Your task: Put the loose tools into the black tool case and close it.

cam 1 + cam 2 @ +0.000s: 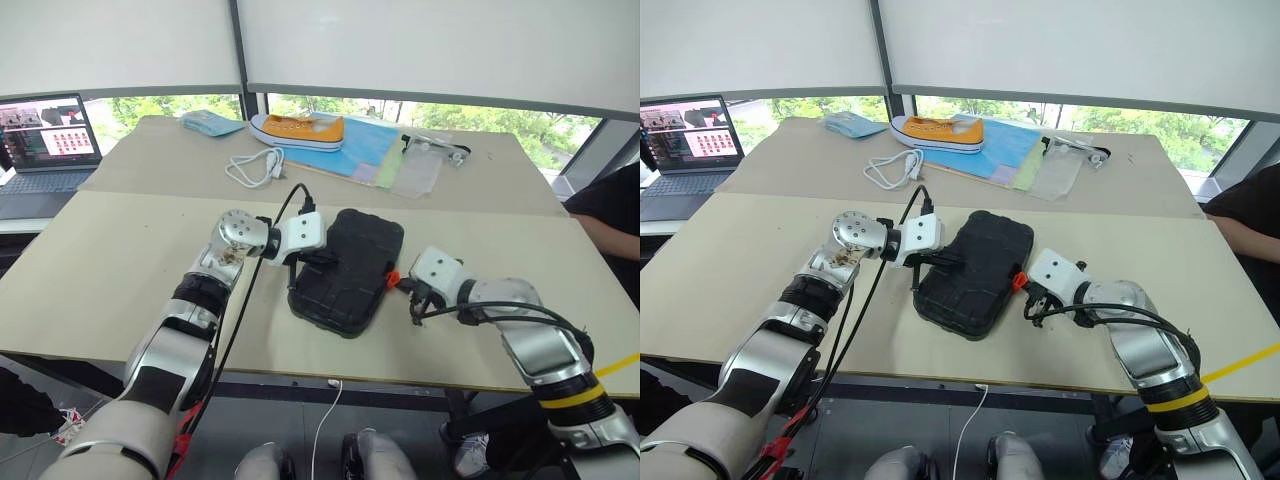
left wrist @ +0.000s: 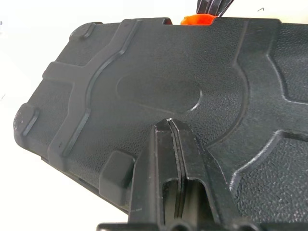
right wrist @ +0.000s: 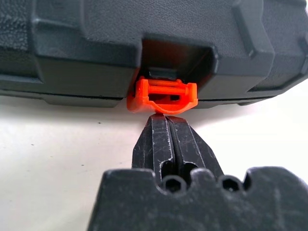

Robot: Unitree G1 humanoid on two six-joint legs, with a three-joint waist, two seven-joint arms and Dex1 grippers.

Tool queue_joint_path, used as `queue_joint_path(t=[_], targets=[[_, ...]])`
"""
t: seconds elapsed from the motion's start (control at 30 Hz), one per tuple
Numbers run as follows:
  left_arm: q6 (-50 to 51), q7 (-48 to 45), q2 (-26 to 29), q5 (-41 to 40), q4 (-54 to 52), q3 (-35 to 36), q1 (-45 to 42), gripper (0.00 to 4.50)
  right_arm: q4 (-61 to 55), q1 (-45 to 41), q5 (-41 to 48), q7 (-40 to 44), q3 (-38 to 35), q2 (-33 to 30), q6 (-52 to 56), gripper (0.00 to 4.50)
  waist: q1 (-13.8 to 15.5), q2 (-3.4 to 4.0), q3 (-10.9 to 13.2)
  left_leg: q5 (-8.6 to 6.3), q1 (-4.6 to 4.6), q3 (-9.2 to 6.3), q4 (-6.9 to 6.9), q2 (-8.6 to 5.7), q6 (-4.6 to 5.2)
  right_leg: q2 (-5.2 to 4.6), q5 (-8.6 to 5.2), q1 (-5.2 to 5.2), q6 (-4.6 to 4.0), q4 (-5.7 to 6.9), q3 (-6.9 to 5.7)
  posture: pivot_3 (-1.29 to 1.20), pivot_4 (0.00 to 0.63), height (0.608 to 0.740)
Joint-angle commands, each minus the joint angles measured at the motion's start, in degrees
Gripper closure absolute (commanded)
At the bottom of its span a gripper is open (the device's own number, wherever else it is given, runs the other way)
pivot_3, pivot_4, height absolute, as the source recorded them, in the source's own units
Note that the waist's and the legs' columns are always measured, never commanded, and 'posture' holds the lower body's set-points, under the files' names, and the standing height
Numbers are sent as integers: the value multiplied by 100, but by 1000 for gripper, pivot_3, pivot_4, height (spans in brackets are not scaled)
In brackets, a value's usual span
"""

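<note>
Your black tool case (image 1: 345, 272) lies lid-down shut mid-bench (image 1: 120, 260), contents hidden. Left pincer (image 2: 169, 126) closed, pressing the lid; right pincer (image 3: 165, 117) closed, tips at the orange latch (image 3: 162, 96), case's 3 o'clock.

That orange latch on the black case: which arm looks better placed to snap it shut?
The right. Its gripper, jaws shut, sits just under the orange latch, while the left gripper presses on the black case lid.

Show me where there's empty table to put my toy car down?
The near table is bare left of the black tool case, past the left gripper. More bare top lies right of the right gripper. It's crowded behind: white cable, sneaker, coloured sheets, and by the case, both shut grippers.
</note>
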Motion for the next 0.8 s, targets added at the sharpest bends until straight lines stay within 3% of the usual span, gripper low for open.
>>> queue_joint_path(t=[0.03,0.5,0.8], targets=[[85,-111,-221,278,246,-450,352,4493,-460,-416,-6,28,93,201,-660,4500,-2,1,0,0,0,0,0,0,0,0,0,0,0,0,0,0,150,718],[136,-78,-222,293,352,-437,346,4493,-239,-439,-410,-76,132,434,-1334,4500,-23,13,-8,1,4,4,0,1,-1,2,0,1,0,3,3,0,150,718],[224,-140,-335,312,641,-462,253,4493,119,-568,-925,-210,246,368,-2315,4500,-33,16,-11,2,7,8,0,1,-4,2,0,0,0,9,4,0,150,718]])
